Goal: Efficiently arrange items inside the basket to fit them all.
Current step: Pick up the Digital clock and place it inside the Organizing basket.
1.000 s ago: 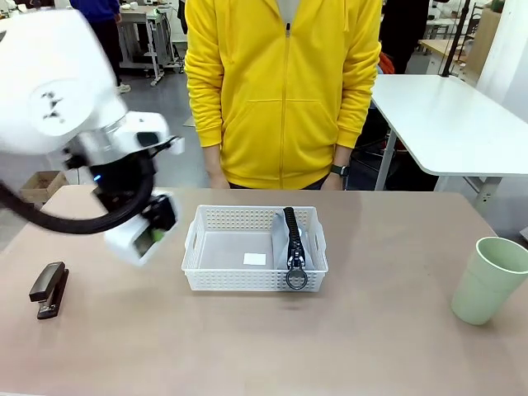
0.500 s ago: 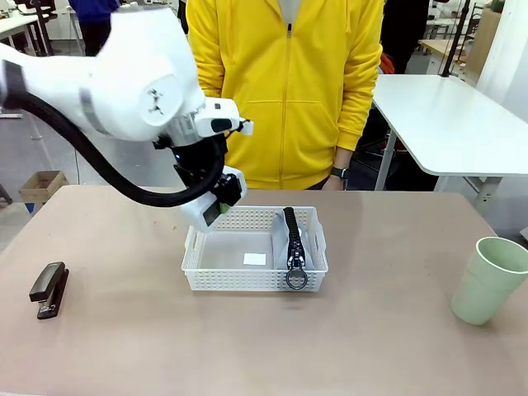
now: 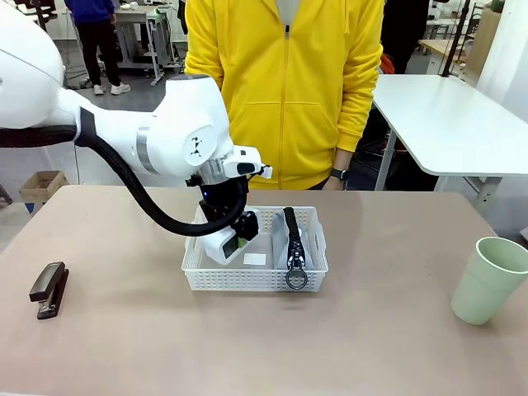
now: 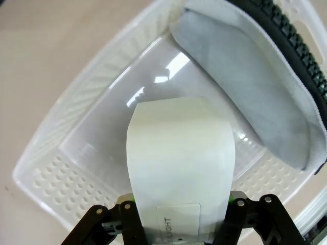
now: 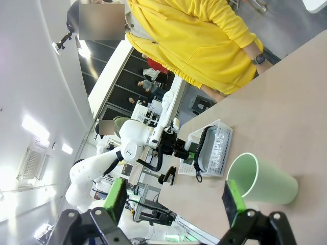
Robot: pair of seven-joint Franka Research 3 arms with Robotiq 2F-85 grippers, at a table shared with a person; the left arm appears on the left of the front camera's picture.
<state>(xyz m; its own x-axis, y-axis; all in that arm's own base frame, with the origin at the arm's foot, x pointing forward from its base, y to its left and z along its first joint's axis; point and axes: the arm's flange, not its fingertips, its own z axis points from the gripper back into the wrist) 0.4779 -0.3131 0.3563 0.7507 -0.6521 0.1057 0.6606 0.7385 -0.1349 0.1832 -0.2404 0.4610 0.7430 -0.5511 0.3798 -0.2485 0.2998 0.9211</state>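
We hold the small white rectangular box [image 4: 179, 153] clamped in our left tool [image 3: 235, 244], inside the shallow white perforated plastic basket [image 3: 247, 280], beside the grey fabric pouch with black zipper [image 3: 290, 238]. Our right tool [image 5: 174, 198] stands apart. On the tan desk [image 3: 371, 346], the black stapler [image 3: 48, 290] lies far left and the pale green plastic cup [image 3: 488, 280] far right. A white table [image 3: 445, 115] stands behind.

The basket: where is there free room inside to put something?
Free: the basket floor between its left wall and the grey pouch, though the left gripper holds the white box above it. Crowded: the right end, taken by the pouch. Bare table lies in front, between stapler and cup.
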